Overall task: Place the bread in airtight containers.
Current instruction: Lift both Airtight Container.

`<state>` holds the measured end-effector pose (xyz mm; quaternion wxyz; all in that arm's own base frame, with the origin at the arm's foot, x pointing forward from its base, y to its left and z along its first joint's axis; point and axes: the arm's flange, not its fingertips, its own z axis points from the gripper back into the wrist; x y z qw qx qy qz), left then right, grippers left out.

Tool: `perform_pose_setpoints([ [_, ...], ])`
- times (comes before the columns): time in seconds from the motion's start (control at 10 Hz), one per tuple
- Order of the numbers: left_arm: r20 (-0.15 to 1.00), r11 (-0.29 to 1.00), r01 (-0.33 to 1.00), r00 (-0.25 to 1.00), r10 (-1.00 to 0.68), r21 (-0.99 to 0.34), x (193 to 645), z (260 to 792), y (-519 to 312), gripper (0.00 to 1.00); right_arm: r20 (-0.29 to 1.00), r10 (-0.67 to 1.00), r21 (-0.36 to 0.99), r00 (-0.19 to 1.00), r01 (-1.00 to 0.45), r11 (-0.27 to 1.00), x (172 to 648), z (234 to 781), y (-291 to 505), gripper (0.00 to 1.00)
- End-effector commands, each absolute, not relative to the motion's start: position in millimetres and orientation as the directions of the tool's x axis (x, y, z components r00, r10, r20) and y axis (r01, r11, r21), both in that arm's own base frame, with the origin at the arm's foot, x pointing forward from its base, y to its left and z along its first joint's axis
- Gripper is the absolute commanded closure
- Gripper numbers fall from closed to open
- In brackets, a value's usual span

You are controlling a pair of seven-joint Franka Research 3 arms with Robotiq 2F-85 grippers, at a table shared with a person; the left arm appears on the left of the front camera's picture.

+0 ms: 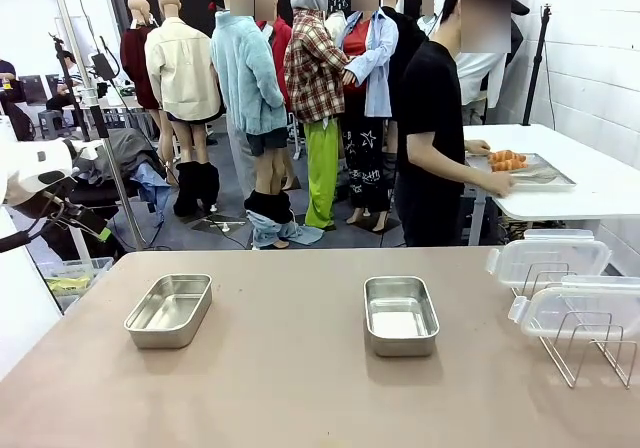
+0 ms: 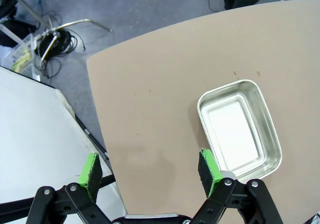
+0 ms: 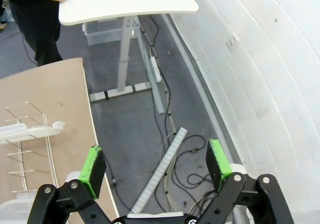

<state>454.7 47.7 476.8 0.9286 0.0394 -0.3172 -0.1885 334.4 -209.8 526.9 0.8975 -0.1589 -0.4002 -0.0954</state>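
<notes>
Tan tabletop bears two empty tins (steel); grey floor, white wall.

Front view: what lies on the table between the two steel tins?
Nothing; the front view shows bare table between left tin and right tin.

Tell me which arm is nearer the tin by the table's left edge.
Left. Its jaws hang well above and to the left of the tin; the right arm's jaws hang over the floor, past the table's right edge.
</notes>
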Motion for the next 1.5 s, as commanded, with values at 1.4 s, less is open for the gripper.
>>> perform_pose_setpoints([
  [1.4, 0.574, 0.926, 0.323, 0.728, -0.374, 0.193, 451.9, 477.0, 49.8, 0.0, 0.74, -0.034, -0.224, 0.671, 0.294, 0.929, 336.1, 524.3, -207.8, 0.0],
])
